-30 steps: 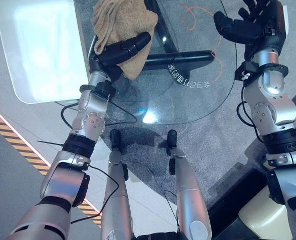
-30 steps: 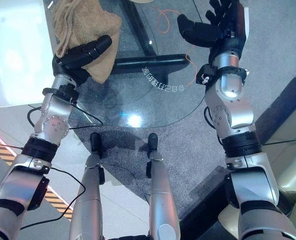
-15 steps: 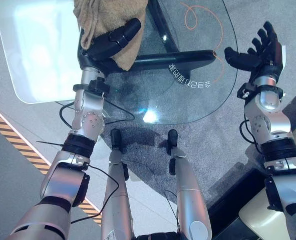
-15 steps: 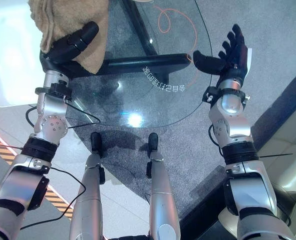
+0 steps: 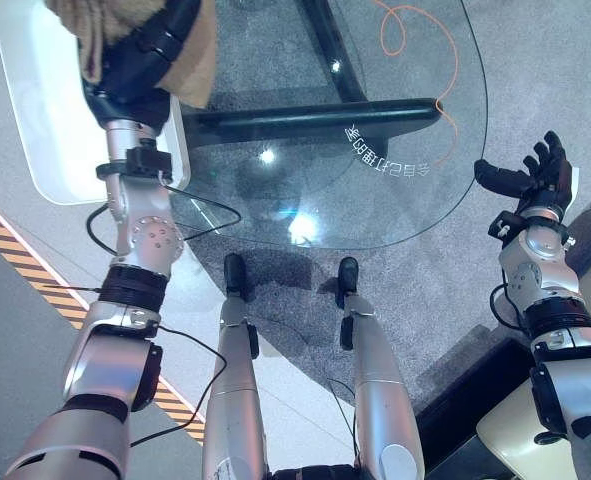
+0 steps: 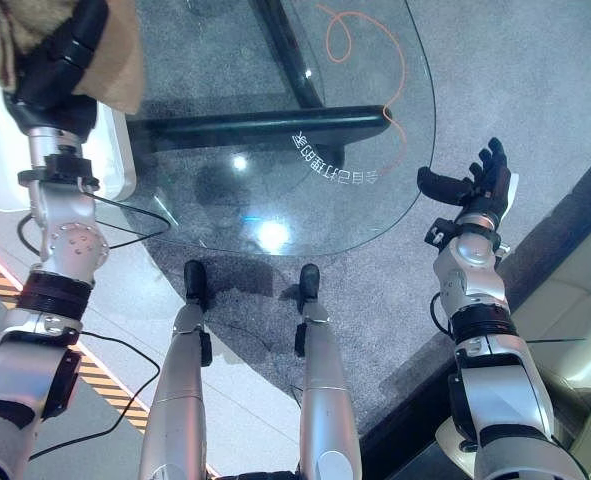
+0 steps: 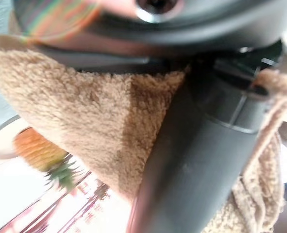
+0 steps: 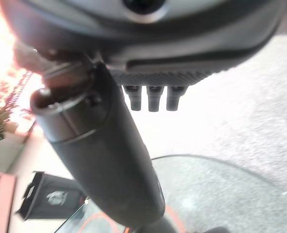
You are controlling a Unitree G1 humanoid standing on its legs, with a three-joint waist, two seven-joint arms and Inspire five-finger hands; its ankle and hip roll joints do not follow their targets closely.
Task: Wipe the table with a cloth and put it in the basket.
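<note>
— Nearest first. Your right hand?

— My right hand (image 5: 540, 180) is off the right rim of the table (image 5: 445, 150), just past the glass edge and touching nothing. Fingers straight and spread, thumb standing out toward the table. It holds nothing. From my right wrist, the thumb (image 8: 99, 160) runs long across the view with the glass curve and grey carpet (image 8: 240, 111) past it.

— The table itself?

— Rounded glass top, see-through, with a black bar (image 5: 315, 120) of the frame under it and carpet showing below. An orange cord (image 5: 415, 40) loops at the far right part of the top. White lettering (image 5: 380, 160) sits on the glass near the middle.

— Left hand?

— My left hand (image 5: 140, 60) is raised at the far left, over the place where the glass meets a white board (image 5: 35, 120) lying to the table's left. Fingers are curled round the cloth (image 5: 190, 65); it is clamped in my grip.

— How does the cloth hang?

— Tan terry, bunched above the hand and draped down its right side. From my left wrist, the pile (image 7: 85, 126) fills the space beside my thumb (image 7: 201, 160), and a fold wraps round the thumb's other side. I cannot tell whether its lowest edge touches the glass.

— Beyond that?

— A yellow-and-black striped line (image 5: 25, 270) runs on the floor at the left.
</note>
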